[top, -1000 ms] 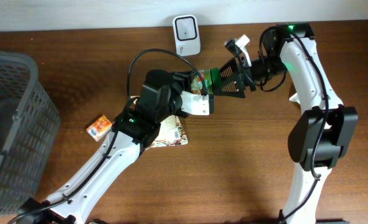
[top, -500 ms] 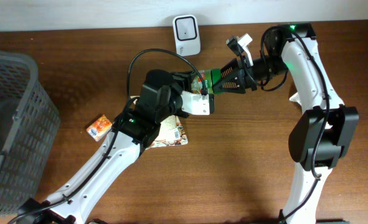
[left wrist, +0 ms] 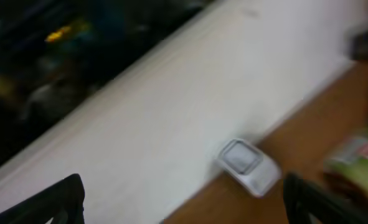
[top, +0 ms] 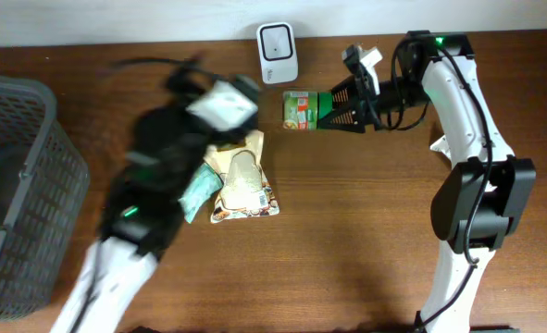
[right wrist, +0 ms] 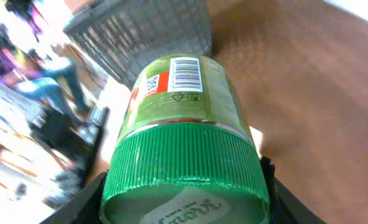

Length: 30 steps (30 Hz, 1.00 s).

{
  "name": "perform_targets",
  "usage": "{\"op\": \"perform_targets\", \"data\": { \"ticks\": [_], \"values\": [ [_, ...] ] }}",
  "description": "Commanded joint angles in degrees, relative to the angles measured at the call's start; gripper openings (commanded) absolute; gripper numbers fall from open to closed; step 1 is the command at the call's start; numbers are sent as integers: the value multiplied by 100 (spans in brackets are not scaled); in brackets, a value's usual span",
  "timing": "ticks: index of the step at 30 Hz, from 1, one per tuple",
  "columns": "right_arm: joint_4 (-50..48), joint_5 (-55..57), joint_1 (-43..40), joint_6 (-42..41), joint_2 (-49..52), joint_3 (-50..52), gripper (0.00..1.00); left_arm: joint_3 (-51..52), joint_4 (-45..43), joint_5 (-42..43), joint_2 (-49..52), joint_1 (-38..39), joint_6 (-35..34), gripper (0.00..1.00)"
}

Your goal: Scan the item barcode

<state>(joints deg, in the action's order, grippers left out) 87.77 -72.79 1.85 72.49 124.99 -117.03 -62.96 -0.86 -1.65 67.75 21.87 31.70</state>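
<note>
Tabletop of dark brown wood grain, bounded along top of frame by a pale wall strip; grey mesh basket at far left, white barcode scanner upright at top centre against the wall, several flat snack packets lying centre-left. Left-wrist view is heavily blurred: dark room clutter upper left, broad white band across the middle, scanner at the wood's edge lower right of centre. Right-wrist view shows bright, out-of-focus room w/ indistinct figures at left and the basket at top. Left gripper, blurred, upper left of centre; its fingers stand wide apart at the lower corners w/ nothing btwn them. Right gripper, upper right of centre, is clamped across the lid end of the jar, which lies horizontal just below and right of the scanner; it is held well clear of the table. Jar close up: green label, ribbed green lid w/ embossed script, white barcode panel facing up, red patch w/ a QR code beside it.
</note>
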Motion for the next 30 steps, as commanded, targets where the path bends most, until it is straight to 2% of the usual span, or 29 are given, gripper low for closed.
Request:
{"op": "perform_targets", "data": {
  "ticks": [1,3,6,12,20,25,27,30],
  "values": [
    [-385,413,39,396,11,-2,4,-63,968,-247,-671,-745,-1311,99],
    [-658,470,39,354,9,-2,4,-63,1379,-245,-826,-1143,-1591,99],
    [-1102,678,37,330,-26,-2,4,-63,1659,-225,-813,-1449,-1609,99],
    [-2721,752,39,334,-254,-2,4,-63,1661,-225,-813,-1453,-1606,99],
    [-4148,750,37,337,-516,-4,4,-63,1659,-227,-732,-1453,-1602,99],
    [-4044,282,39,334,-667,-4,4,-63,1659,-227,-721,-1453,-1602,99],
    [-3609,-26,39,339,-817,-4,4,-63,1657,-227,-721,-1453,-1602,99],
    [-3099,214,44,380,-1303,-2,4,-63,1657,-227,-721,-1453,-1602,99]
  ]
}}
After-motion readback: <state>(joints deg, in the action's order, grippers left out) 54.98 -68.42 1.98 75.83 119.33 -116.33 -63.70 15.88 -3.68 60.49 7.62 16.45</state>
